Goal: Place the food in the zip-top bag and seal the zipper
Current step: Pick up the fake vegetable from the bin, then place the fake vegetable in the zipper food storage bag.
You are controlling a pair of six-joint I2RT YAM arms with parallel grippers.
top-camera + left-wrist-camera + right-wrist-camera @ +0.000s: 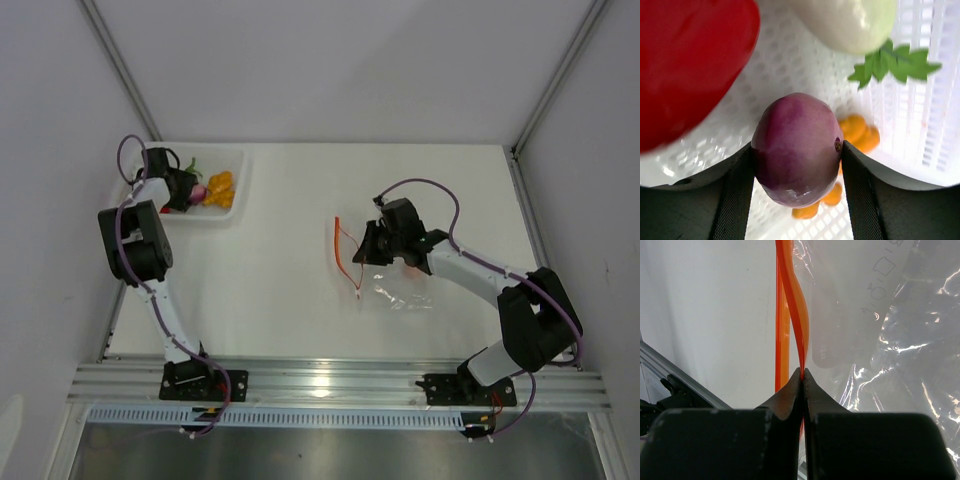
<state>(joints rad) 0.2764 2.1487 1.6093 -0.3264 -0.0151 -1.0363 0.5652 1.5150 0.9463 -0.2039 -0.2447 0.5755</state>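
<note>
In the left wrist view a purple toy food (795, 150) sits between my left gripper's (796, 195) two black fingers, touching both. Around it in the white slotted basket (940, 125) lie a red food (690, 65), a white one (850, 22) with green leaves (895, 65), and an orange-yellow one (860, 135). From above, the left gripper (190, 190) reaches into the basket (235, 160) at the back left. My right gripper (803, 371) is shut on the orange-red zipper (795, 315) of the clear zip-top bag (900, 340). The bag (405, 292) lies mid-table, its zipper (338, 245) held up by the right gripper (362, 250).
Grey walls with metal corner posts (120, 70) enclose the white table on three sides. An aluminium rail (330, 380) carrying both arm bases runs along the near edge. The basket stands close to the left wall.
</note>
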